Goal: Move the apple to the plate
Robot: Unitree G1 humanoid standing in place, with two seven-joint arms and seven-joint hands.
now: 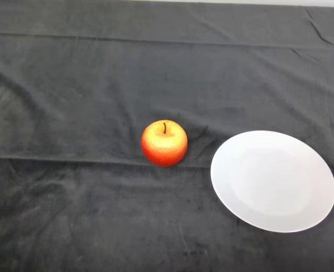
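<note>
The apple (164,143) sits upright on the dark cloth (70,85), stem pointing up, red at the base and yellow-orange toward the top. It rests near the middle of the worktop, on its own, touching nothing but the cloth under it. Standing on its flat base like that, it looks settled and, I judge, unlikely to roll until I nudge it.

Just to its right lies the white plate (273,180), round, shallow and bare. There is a clear strip of cloth between the apple and the plate's near rim, so the two are close but apart. The plate sits a little nearer to me than the apple does, so the carry should be short: across to the right and slightly back toward my body.

My fingers are nowhere in this view, so I cannot say whether they are wide or narrow, and I cannot place the apple or plate against them. My arm would come in from the lower left, which puts the apple between that entry side and the plate.

The move has not begun: the apple is not on the plate. I judge the first need is a reach to the apple, closing round its sides.
</note>
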